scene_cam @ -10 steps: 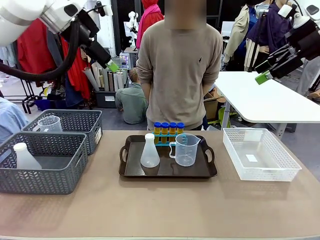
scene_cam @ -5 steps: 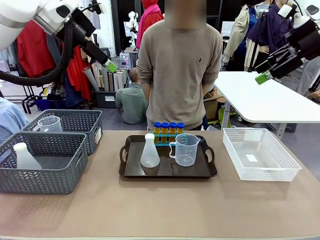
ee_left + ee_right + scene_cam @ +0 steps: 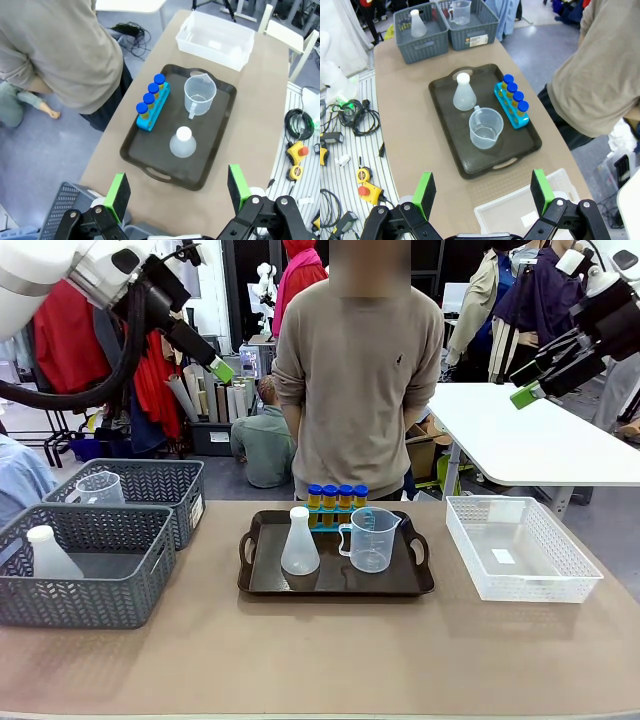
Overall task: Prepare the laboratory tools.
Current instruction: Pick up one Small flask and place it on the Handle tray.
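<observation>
Tray (image 3: 262, 580): carries tubes (image 3: 336, 498), beaker (image 3: 371, 539), flask (image 3: 299, 543), grouped for pickup.
Left hand (image 3: 222, 371): released, raised.
Right hand (image 3: 524, 393): released, raised.

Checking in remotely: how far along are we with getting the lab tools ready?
Done: a flask and a beaker already sit in the grey baskets. In hand: nothing; the left gripper and right gripper are open, high above the table. Left: the tray holds the conical flask, graduated beaker and test tubes; the white basket holds no tools.

Front cam level across table; both wrist cams high, sharing tray (image 3: 336, 585)
</observation>
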`<state>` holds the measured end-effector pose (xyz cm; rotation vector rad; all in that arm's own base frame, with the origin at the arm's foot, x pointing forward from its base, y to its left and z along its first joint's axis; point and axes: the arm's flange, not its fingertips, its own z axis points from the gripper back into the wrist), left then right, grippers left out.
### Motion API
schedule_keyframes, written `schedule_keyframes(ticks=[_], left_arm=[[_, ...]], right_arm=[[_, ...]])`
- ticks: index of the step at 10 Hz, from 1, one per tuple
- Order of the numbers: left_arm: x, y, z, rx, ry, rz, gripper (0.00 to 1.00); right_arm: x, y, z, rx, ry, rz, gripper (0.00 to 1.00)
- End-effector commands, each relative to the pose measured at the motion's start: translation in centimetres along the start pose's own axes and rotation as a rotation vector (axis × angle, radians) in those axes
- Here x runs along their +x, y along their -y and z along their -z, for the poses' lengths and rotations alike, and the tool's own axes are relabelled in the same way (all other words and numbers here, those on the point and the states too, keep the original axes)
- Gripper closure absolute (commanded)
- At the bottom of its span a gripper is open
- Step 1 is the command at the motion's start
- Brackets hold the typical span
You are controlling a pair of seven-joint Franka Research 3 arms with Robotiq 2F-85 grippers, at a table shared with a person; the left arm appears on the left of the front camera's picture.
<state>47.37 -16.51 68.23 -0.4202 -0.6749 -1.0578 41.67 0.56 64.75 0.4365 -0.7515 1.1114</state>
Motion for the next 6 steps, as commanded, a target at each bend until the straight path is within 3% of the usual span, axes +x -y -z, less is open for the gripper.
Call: schedule_keyframes(ticks=[1,6], left_arm=[[-0.05,0.12,-0.05,-0.006,-0.003,0.001,0.0],[-0.05,0.12,-0.05,-0.006,-0.003,0.001,0.0]], right_arm=[[0.2,0.1,0.01,0.006,0.025,-0.006,0.0],[0.2,0.1,0.01,0.006,0.025,-0.006,0.0]])
